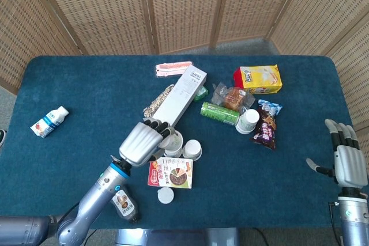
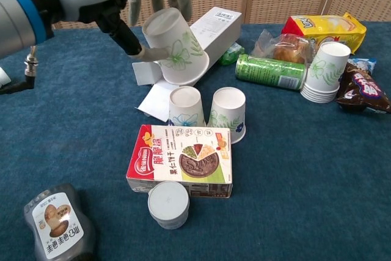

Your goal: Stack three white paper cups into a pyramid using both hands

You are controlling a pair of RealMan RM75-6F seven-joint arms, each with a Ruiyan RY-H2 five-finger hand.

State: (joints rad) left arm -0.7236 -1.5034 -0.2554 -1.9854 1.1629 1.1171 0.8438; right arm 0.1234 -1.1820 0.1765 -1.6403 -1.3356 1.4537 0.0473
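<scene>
My left hand [image 1: 143, 143] [image 2: 131, 4] grips a white paper cup with green flower print [image 2: 175, 48] [image 1: 172, 140], held upside down and tilted in the air just above and left of two other cups. Those two cups [image 2: 186, 106] [image 2: 228, 113] stand upside down side by side on the blue table; in the head view the right one [image 1: 192, 149] shows plainly, the left one is mostly hidden under my hand. My right hand [image 1: 347, 161] hovers open, fingers spread, at the far right table edge, holding nothing.
A snack box [image 2: 181, 161] lies just in front of the two cups, a white lid [image 2: 168, 204] and a dark sauce bottle [image 2: 58, 221] nearer me. A long white carton [image 2: 198, 44], green can [image 2: 271, 71], cup stack [image 2: 326, 71] and snack bags [image 1: 258, 78] lie behind.
</scene>
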